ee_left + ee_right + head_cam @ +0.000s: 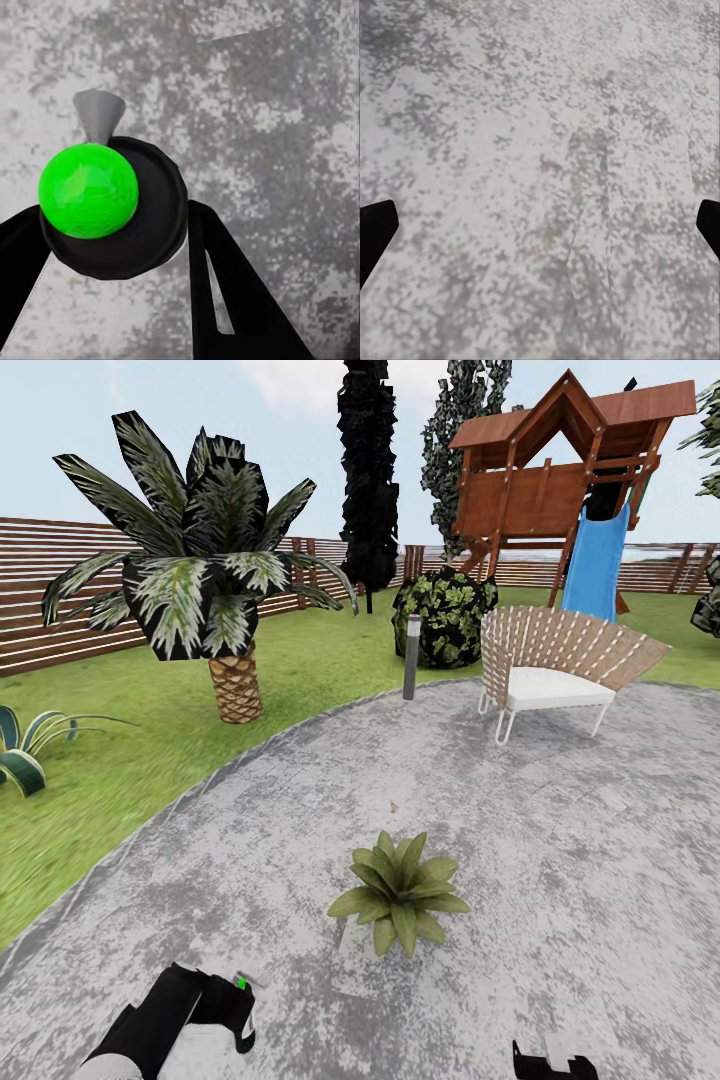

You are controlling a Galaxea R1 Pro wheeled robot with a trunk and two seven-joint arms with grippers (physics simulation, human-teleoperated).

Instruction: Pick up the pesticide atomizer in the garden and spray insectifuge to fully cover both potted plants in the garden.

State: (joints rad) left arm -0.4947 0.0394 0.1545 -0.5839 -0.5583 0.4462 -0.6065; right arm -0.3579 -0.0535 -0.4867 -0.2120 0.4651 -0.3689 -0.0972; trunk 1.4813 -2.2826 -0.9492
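Observation:
One potted plant (400, 892), a low rosette of broad green leaves, stands on the round grey stone patio (560, 860) just ahead of me. The second potted plant is out of view. My left gripper (232, 1012) sits low at the front left, shut on the pesticide atomizer (243, 985). In the left wrist view the atomizer (88, 191) shows its green cap, black collar and grey nozzle between the black fingers (232, 300) of my left gripper (112, 225). My right gripper (555, 1060) hangs open over bare patio, its fingertips (375, 232) wide apart around the right gripper's gap (540, 225).
A woven chair (550, 670) and a bollard lamp (411, 657) stand at the patio's far edge. On the lawn are a palm (215, 590), a striped agave (25, 752), a bush (445, 615) and a play tower with a blue slide (595, 565). A slatted fence (60, 595) runs behind.

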